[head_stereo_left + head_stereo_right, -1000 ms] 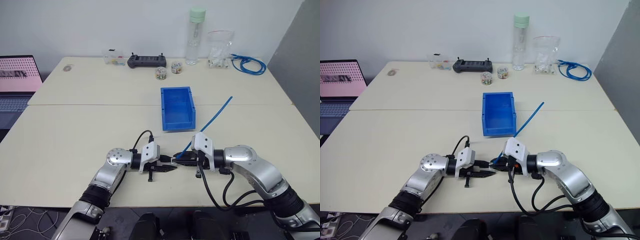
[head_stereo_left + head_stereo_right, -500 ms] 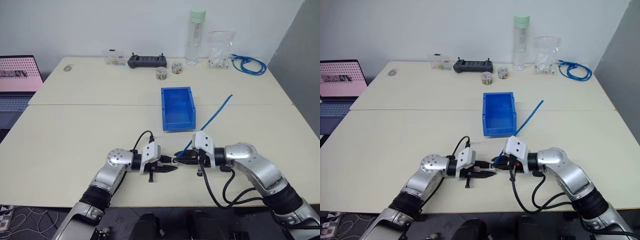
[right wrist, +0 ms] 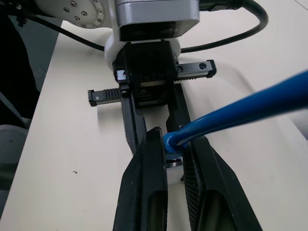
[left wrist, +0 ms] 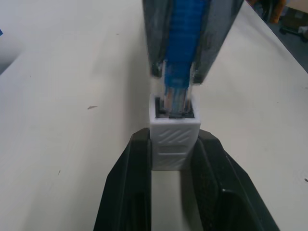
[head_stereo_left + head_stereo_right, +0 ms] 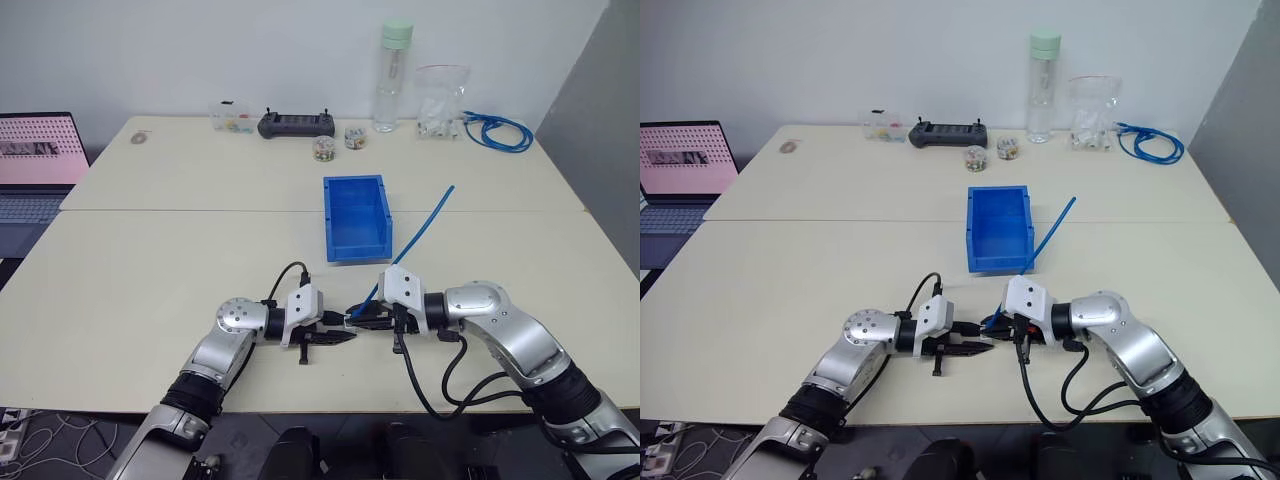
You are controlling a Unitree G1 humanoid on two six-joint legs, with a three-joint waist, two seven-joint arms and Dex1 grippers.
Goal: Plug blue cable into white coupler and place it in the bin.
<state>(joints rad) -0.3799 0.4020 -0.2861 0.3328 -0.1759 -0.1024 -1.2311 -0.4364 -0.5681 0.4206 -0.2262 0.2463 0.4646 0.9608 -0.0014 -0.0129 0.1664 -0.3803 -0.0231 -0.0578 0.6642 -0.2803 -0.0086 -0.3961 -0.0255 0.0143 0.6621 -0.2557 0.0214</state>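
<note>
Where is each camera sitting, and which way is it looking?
Left eye and right eye views: on the head, looking forward and down at the cream table, both silver arms and the bright blue plastic bin.
Left wrist view: along the left end effector holding the small white boxy coupler.
Right wrist view: along the right end effector gripping the thin blue cable.
Shared: both wrist views show plug meeting coupler.

one bin (image 5: 355, 217), one bottle (image 5: 390, 74), two cables (image 5: 420, 236)

Laptop (image 5: 35, 165) cut by left edge, blue cable (image 4: 180, 43) plug blurred (seating unclear), white coupler (image 4: 174, 137) base hidden between jaws
</note>
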